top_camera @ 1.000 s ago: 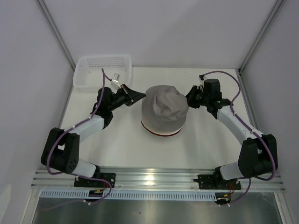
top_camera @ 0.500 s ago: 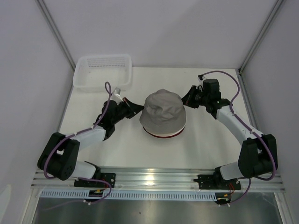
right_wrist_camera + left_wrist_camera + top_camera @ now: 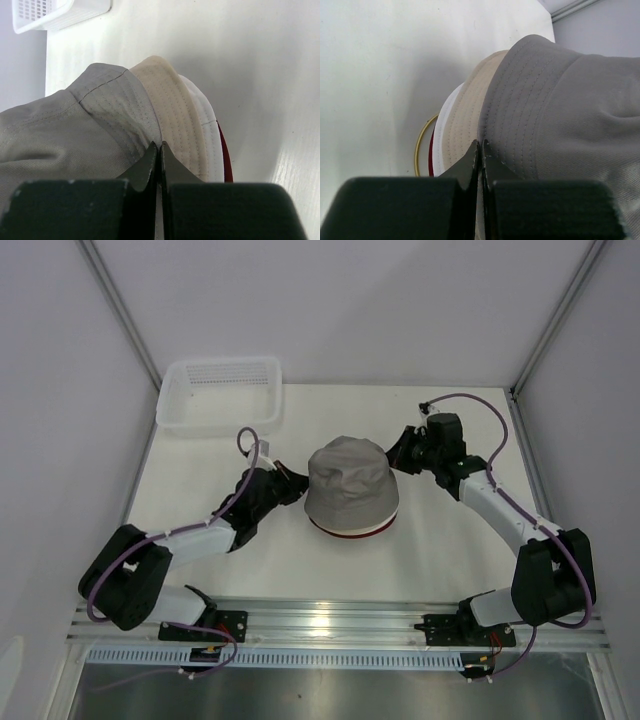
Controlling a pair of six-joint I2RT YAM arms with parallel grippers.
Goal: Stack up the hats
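The grey hat (image 3: pixel 350 475) sits on top of a pile in the middle of the table. Below it the white and dark red hats' brims show in the top view. The left wrist view shows the grey hat (image 3: pixel 560 100) over the beige hat (image 3: pixel 462 125), the white hat (image 3: pixel 438 150) and the dark red hat (image 3: pixel 431 155). The right wrist view shows the same order: grey (image 3: pixel 65 125), beige (image 3: pixel 172 110), white (image 3: pixel 210 140), dark red (image 3: pixel 226 155). My left gripper (image 3: pixel 297 490) (image 3: pixel 480 145) is shut on the grey hat's left brim. My right gripper (image 3: pixel 397 455) (image 3: pixel 160 146) is shut on its right brim.
A white plastic mesh basket (image 3: pixel 220 390) stands at the back left of the table; its corner shows in the right wrist view (image 3: pixel 50 12). Grey walls and metal frame posts close in the table on three sides.
The left gripper has come down with the grey hat's brim in it; the right gripper has barely moved. The grey hat has sunk onto the pile and now covers more of it.
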